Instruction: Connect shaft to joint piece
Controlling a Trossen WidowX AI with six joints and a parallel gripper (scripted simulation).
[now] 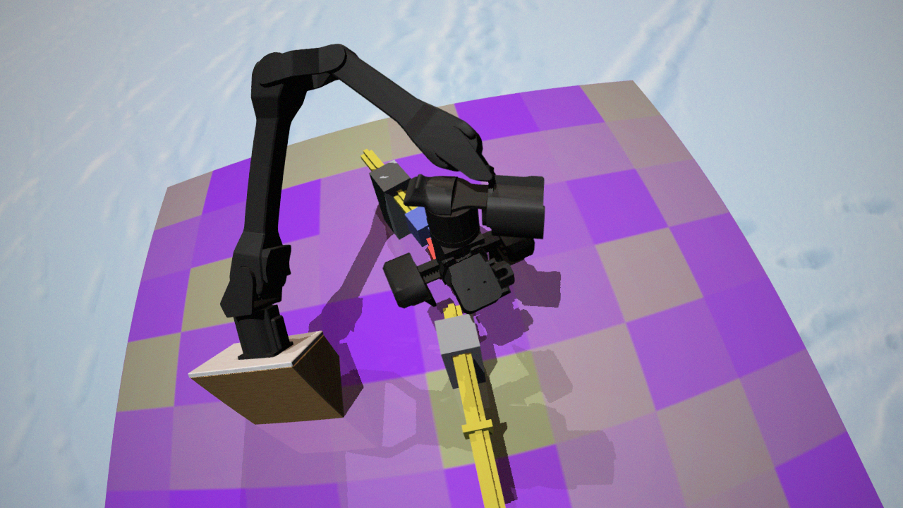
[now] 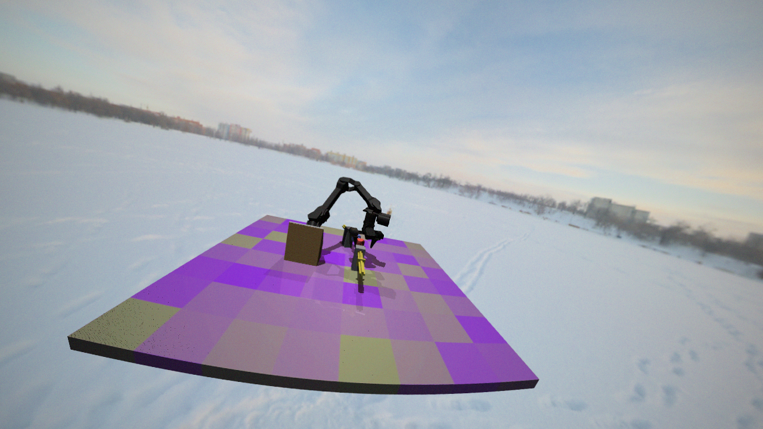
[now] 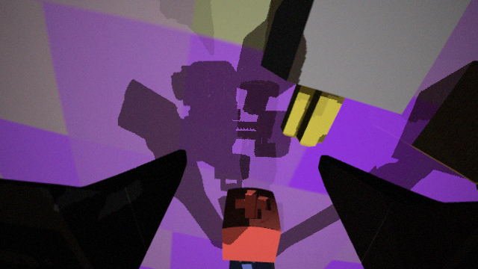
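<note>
My gripper (image 3: 252,158) is open, with its fingertips on either side of the red joint piece and nothing between them. The red joint piece (image 1: 431,248) (image 2: 360,241) (image 3: 251,244) shows its hollow opening towards the top of the wrist view. Its blue hinge part (image 1: 416,217) sits on the first shaft (image 1: 371,159), held in the first block (image 1: 389,177). The yellow second shaft (image 1: 473,404) (image 2: 361,262) (image 3: 313,117) runs through the grey-topped second block (image 1: 457,334) (image 3: 373,48). Its end stands apart from the opening. Whether the opening lines up exactly is unclear. The gripper body hides most of the joint in the top view.
The arm's wooden base box (image 1: 271,398) (image 2: 304,243) stands left of the second block. A yellow collar (image 1: 477,428) sits on the second shaft beyond its block. The chequered table top (image 1: 669,360) (image 2: 229,341) lies below, with arm shadows on it.
</note>
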